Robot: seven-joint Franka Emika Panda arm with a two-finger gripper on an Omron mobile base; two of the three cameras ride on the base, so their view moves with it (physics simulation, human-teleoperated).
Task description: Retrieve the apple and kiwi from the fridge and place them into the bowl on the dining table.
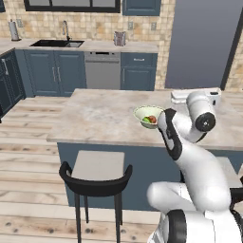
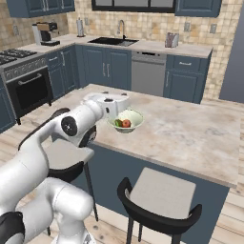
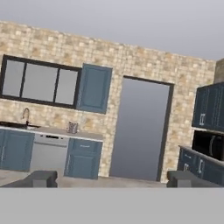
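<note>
From the left base view, the dining table [image 1: 104, 116] spreads its beige marbled top across the middle, and the bowl [image 1: 148, 116] stands on it toward the right, just beside the arm's dark-jointed forearm. Inside the bowl a reddish apple [image 1: 152, 118] and a green kiwi [image 1: 146, 120] lie touching each other, the kiwi to the left. The arm's white hand is held above the table. A black-backed stool [image 1: 97, 173] with a grey seat stands against the table's navy base. Against the far wall are a sink [image 1: 57, 43], a steel dishwasher [image 1: 102, 70] and a wide grey doorway [image 1: 201, 45].

The right base view looks at the same table from the other side. Here the bowl [image 2: 126, 120] shows its contents more plainly, with the kiwi [image 2: 118, 123] left of the apple [image 2: 126, 123]. This view also takes in a black oven range [image 2: 26, 83] and a coffee machine [image 2: 44, 33] on the left counter, and a second stool [image 2: 159, 200] in the foreground. The arm's white hand is in plain sight.

The hand view points level across the room rather than down at the table: the gripper [image 3: 111, 178] has its two dark fingertips [image 3: 41, 178] standing far apart at the bottom with nothing between them, so the hand is wide open and empty. Beyond them are the brick wall, a dark-framed window [image 3: 39, 82], a blue wall cabinet [image 3: 94, 89], the grey doorway [image 3: 140, 129] and a microwave [image 3: 209, 144] at the right edge.
</note>
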